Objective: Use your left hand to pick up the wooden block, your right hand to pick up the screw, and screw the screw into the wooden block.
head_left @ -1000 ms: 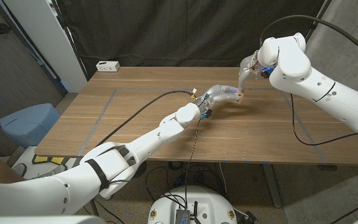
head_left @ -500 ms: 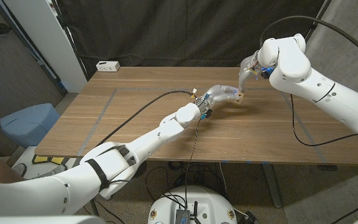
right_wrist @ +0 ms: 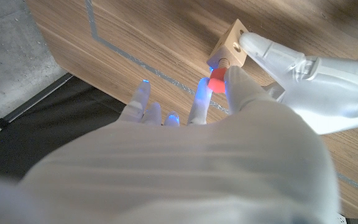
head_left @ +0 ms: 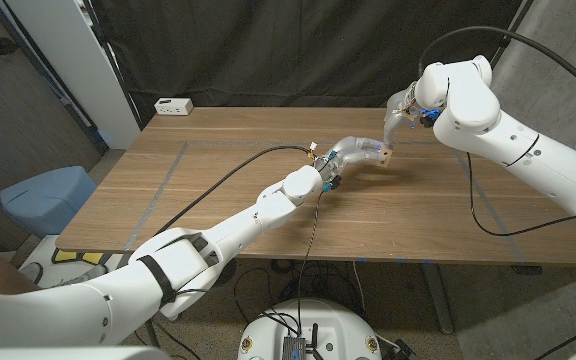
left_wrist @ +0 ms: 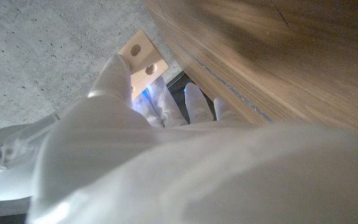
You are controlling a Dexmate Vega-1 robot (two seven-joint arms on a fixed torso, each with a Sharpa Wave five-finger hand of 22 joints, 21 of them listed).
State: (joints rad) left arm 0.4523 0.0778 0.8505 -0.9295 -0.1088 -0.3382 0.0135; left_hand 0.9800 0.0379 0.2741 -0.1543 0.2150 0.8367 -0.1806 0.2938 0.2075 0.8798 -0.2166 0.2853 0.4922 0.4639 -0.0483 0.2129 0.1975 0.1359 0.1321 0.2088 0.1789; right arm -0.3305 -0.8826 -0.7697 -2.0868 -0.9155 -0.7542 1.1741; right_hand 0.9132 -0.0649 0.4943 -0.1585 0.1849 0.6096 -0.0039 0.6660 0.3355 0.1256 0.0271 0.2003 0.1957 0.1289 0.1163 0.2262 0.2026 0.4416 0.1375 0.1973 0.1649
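My left hand (head_left: 360,152) holds the pale wooden block (head_left: 385,154) above the table's far right part; in the left wrist view the block (left_wrist: 143,55) shows two holes in its face at my fingertips. My right hand (head_left: 400,118) reaches down to the block from behind it. In the right wrist view my right hand (right_wrist: 229,106) pinches the red-headed screw (right_wrist: 216,81), whose tip sits at a hole in the block (right_wrist: 231,43). The left hand (right_wrist: 303,68) grips the block from the opposite side.
A white power strip (head_left: 173,105) lies at the table's far left corner. Grey tape lines (head_left: 163,178) mark the wooden table (head_left: 218,200). A black cable (head_left: 218,180) runs along my left arm. A blue seat (head_left: 43,195) stands off the table's left edge.
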